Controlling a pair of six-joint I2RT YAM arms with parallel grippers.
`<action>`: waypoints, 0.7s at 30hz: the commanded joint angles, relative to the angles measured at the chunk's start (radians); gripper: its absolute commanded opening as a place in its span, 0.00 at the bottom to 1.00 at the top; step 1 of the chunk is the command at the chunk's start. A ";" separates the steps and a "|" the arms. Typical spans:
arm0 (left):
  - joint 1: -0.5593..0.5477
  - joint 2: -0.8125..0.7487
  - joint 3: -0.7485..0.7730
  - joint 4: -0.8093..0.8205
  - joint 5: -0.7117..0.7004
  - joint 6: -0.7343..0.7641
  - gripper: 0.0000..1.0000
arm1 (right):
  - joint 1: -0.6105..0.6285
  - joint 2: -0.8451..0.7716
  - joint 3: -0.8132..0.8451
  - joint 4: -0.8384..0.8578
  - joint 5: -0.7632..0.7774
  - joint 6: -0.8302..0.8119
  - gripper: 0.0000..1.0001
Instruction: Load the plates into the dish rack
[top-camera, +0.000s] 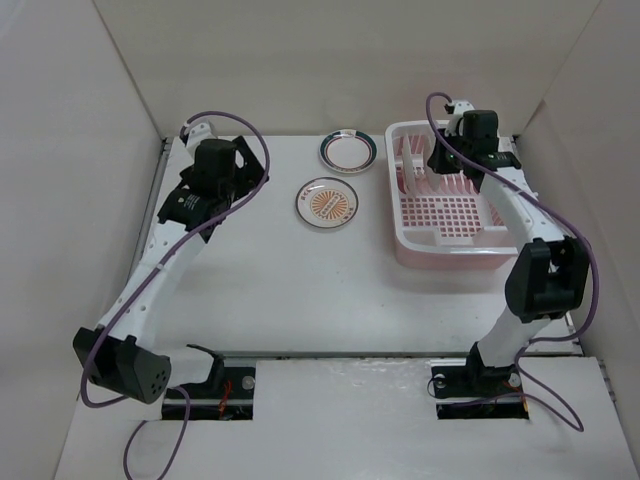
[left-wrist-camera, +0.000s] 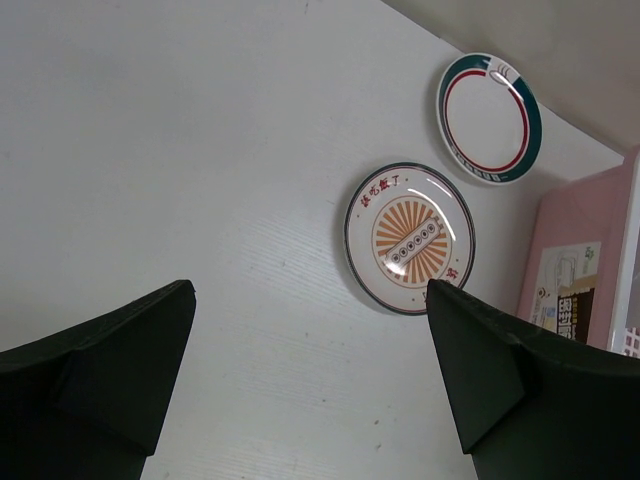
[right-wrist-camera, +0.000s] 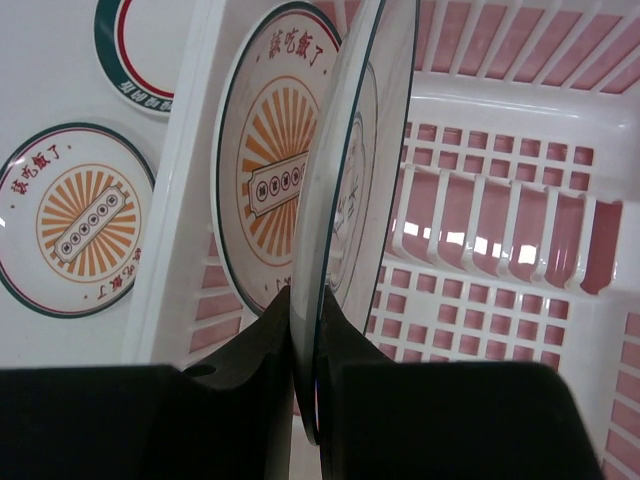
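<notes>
One white tabletop (top-camera: 280, 290) carries everything, with the two arms bolted at its near edge. The dish rack (top-camera: 455, 248), a pale pink-and-white basket with a grid floor and upright divider prongs, sits on the far right part of the tabletop. The right arm reaches forward over the rack. The right end effector (right-wrist-camera: 308, 330) is there, its two dark fingers (right-wrist-camera: 250, 345) pinched tight on the rim of the held plate (right-wrist-camera: 350, 150). That plate stands upright and edge-on to the wrist camera, above the rack's floor, and so little of its face shows that its pattern cannot be told. Just behind it, inside the rack by the left wall, the standing orange plate (right-wrist-camera: 262, 160) is upright with its sunburst centre facing the camera. The left arm stretches toward the far left of the tabletop. The left end effector (left-wrist-camera: 308, 300) hangs above bare surface, spread wide and holding nothing. Two more plates lie flat on the tabletop to the left of the rack. The lying orange plate (top-camera: 327, 201) is the nearer one, close to the rack's left wall. The teal-rimmed plate (top-camera: 348, 150) is beyond it, toward the far edge. The two lie near each other but do not touch.
</notes>
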 joint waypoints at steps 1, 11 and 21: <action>0.008 0.009 0.001 0.023 0.010 0.020 1.00 | -0.004 0.004 0.009 0.095 0.010 0.021 0.00; 0.008 0.009 0.001 0.023 0.019 0.020 1.00 | -0.013 0.061 0.029 0.106 0.010 0.046 0.00; 0.008 0.009 -0.017 0.023 0.019 0.020 1.00 | -0.013 0.102 0.038 0.096 0.038 0.046 0.00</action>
